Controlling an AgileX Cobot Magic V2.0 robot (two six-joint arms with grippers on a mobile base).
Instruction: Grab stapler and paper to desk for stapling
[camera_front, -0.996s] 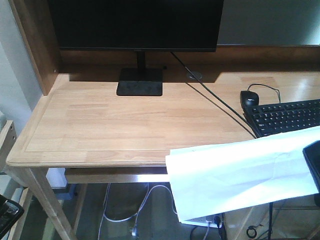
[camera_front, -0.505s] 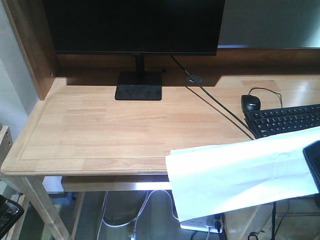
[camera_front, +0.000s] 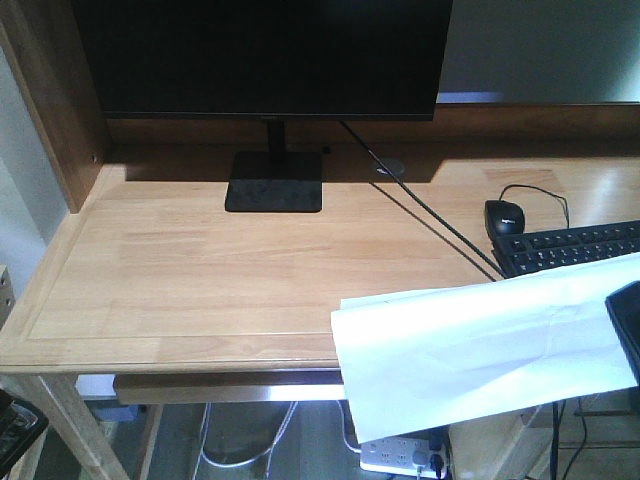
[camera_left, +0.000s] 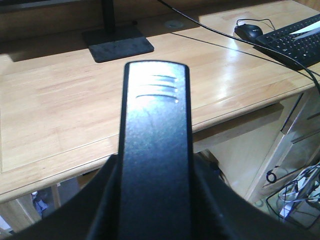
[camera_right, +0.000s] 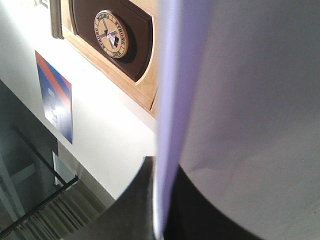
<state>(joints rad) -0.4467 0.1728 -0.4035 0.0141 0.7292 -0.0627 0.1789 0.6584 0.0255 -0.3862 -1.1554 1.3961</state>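
The black stapler (camera_left: 156, 140) fills the middle of the left wrist view, its ridged tip pointing at the light-wood desk (camera_left: 50, 110). My left gripper (camera_left: 156, 200) is shut on it, just off the desk's front edge. In the front view the large white paper (camera_front: 470, 350) hangs over the desk's (camera_front: 200, 260) front right edge. My right gripper (camera_front: 625, 335) holds it at the frame's right border. The right wrist view shows the paper (camera_right: 250, 100) edge-on, with the right gripper (camera_right: 162, 212) shut on it.
A black monitor (camera_front: 260, 50) on a flat stand (camera_front: 274, 194) is at the back of the desk. A black mouse (camera_front: 504, 215) and keyboard (camera_front: 570, 245) lie at right, with a cable (camera_front: 430, 215) running diagonally. A raised wooden side wall (camera_front: 50, 110) bounds the left.
The front view has closed in on the desk, whose front edge sits lower and wider in frame. The paper hangs in the right gripper as before.
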